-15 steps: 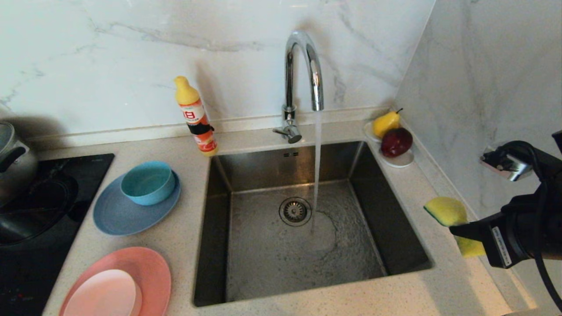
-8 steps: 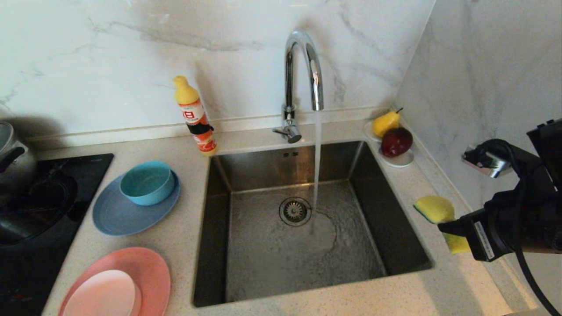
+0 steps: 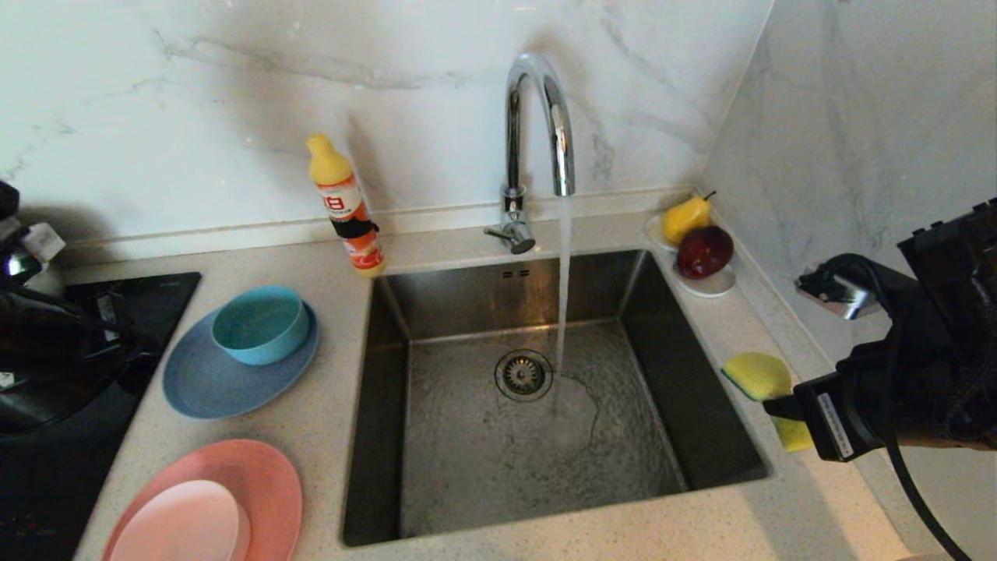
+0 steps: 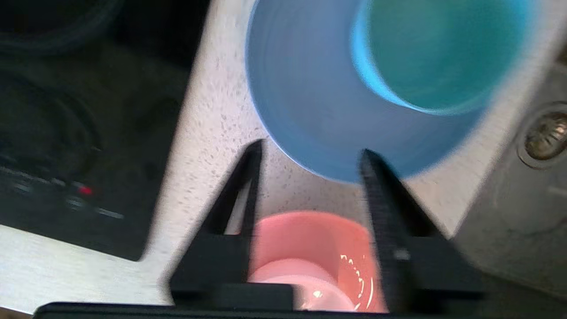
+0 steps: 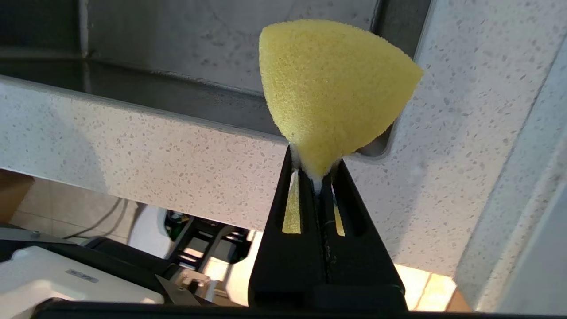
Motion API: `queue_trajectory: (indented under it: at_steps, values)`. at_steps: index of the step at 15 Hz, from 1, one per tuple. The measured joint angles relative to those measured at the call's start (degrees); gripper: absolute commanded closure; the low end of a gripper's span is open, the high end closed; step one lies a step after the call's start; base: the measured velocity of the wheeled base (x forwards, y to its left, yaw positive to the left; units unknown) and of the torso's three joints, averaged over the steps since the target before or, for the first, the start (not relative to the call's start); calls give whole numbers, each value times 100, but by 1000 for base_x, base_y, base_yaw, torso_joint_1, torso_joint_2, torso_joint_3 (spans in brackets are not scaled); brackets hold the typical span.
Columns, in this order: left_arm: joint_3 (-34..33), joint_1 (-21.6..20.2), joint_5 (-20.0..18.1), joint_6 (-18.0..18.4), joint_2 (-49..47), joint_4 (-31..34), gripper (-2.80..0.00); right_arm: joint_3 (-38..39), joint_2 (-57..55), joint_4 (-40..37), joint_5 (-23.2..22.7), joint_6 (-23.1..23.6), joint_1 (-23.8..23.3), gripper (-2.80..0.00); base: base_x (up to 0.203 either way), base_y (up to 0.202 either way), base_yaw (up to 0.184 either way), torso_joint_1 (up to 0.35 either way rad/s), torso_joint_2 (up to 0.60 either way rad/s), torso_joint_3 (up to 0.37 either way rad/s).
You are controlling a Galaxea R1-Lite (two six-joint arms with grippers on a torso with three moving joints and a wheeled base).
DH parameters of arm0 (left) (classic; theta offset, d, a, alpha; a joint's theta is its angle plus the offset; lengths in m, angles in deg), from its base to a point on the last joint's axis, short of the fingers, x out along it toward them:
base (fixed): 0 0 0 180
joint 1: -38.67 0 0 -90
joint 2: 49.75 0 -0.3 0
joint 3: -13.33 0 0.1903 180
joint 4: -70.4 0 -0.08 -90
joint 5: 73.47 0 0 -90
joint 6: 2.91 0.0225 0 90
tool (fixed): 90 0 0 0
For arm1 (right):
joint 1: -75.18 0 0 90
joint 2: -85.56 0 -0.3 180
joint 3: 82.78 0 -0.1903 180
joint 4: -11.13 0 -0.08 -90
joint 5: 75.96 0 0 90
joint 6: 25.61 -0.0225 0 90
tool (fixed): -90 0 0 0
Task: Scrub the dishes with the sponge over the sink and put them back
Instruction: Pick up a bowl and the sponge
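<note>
Water [image 3: 562,288] streams into sink [image 3: 701,405] between dishes [image 3: 234,374] and sponge [image 3: 755,375].

Orange dish-soap bottle [image 3: 345,204] with yellow cap, upright on speckled counter [image 3: 327,413] near back left corner of basin. Small white dish [image 3: 705,282] in back right corner holds yellow pear [image 3: 685,219] and dark red apple [image 3: 704,251], touching. Black cooktop [image 3: 47,436] at far left. White marble wall [image 3: 234,93] behind.
</note>
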Motion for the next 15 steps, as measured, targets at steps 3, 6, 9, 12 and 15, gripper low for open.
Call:
queue_trajectory:
  at_steps: [3, 6, 9, 12, 15]
  values:
    - [-37, -2, -17, -424, -450, -205, -280, 22, -27, -1, 9, -62, 38, 0, 0, 0, 0, 0, 0, 0]
    - [-52, 2, -96, -595, -764, -473, -280, 11, -30, -1, 11, -74, 52, 0, 0, 0, 0, 0, 0, 0]
    - [-23, 7, -158, -797, -967, -565, -280, 26, -26, -4, 11, -74, 73, 0, 0, 0, 0, 0, 0, 0]
    - [-50, 29, -301, -960, -1161, -661, -280, 59, -11, -12, 11, -73, 74, 0, 0, 0, 0, 0, 0, 0]
    - [-41, 47, -303, -1031, -1328, -939, -280, 78, -17, 5, 9, -68, 74, 0, 0, 0, 0, 0, 0, 0]
